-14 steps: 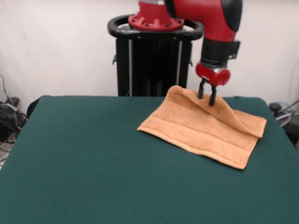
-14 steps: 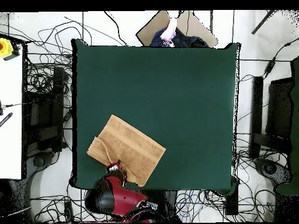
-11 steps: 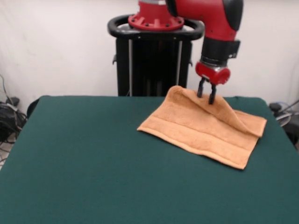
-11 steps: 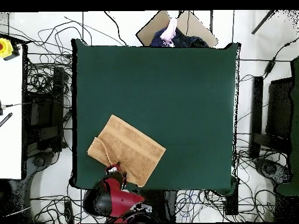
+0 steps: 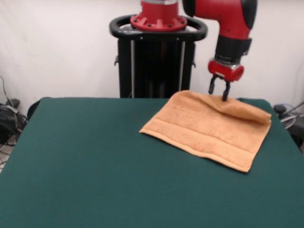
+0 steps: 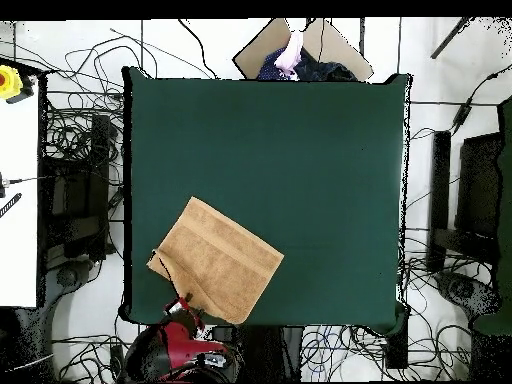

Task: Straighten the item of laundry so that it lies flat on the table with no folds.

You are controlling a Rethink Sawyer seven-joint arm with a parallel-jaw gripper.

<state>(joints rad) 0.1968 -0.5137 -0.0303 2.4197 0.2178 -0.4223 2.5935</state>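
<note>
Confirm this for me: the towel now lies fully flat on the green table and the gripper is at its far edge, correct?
Not fully flat. The front view shows the towel with a raised fold along its far right edge, beside the gripper. It does lie on the green table.

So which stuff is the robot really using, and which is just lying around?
Using:
towel
green table
claw, at the towel's far edge

Lying around:
cables on the floor
yellow thing on the white side table
</note>
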